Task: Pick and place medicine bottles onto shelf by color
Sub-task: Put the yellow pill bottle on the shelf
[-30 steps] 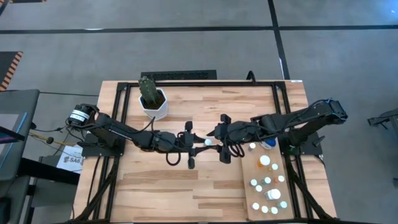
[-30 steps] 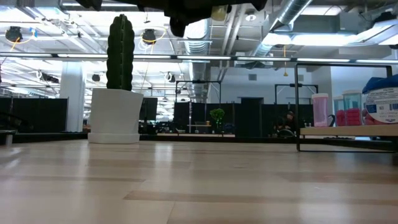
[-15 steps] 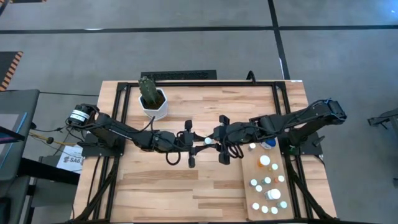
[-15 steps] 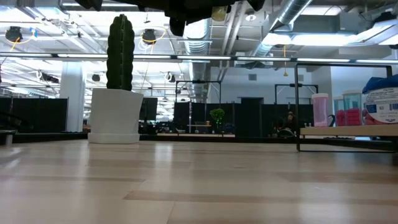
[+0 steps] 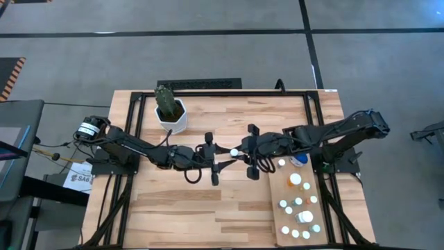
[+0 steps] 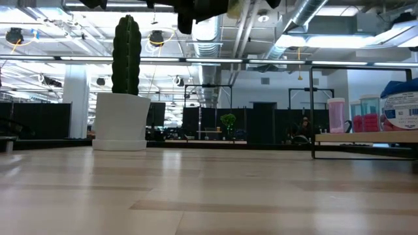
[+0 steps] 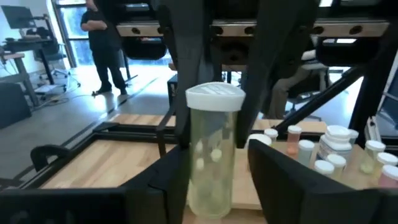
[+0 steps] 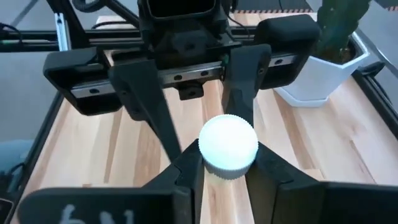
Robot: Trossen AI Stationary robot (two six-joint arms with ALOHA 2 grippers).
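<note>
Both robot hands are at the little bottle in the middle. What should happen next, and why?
Probably the left hand should open wider and back away. The right hand is shut on the white-capped bottle, held up above the table, so it likely no longer needs the left one. Once free, the right hand can carry it toward the shelf where the other bottles stand.

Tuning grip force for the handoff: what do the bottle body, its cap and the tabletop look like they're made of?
Bottle: likely clear, glossy plastic with a yellow-green tint; you see through it.
Cap: white matte plastic, ribbed rim.
Tabletop: pale wood planks, visible grain, light sheen.
</note>
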